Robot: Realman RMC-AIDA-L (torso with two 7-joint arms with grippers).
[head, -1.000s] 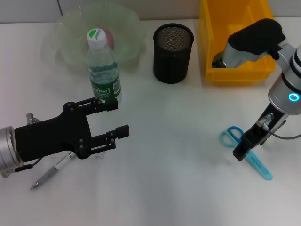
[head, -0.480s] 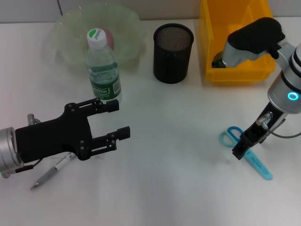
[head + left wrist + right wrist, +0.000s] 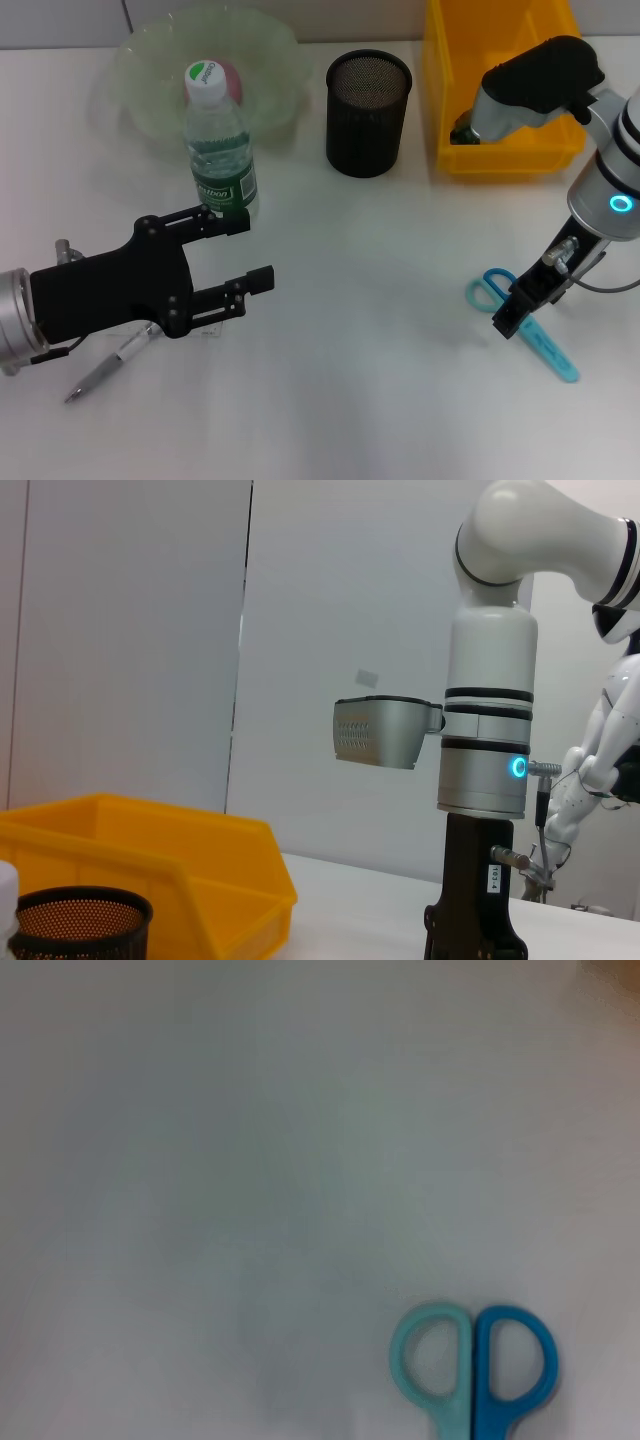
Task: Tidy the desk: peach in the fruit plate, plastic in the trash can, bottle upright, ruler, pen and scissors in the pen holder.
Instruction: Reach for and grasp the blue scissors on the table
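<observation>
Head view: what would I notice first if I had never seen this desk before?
Probably the big black left hand, open beside the upright water bottle. Next, the bright yellow bin at the back right. Then the blue scissors flat on the table under the right hand.
</observation>
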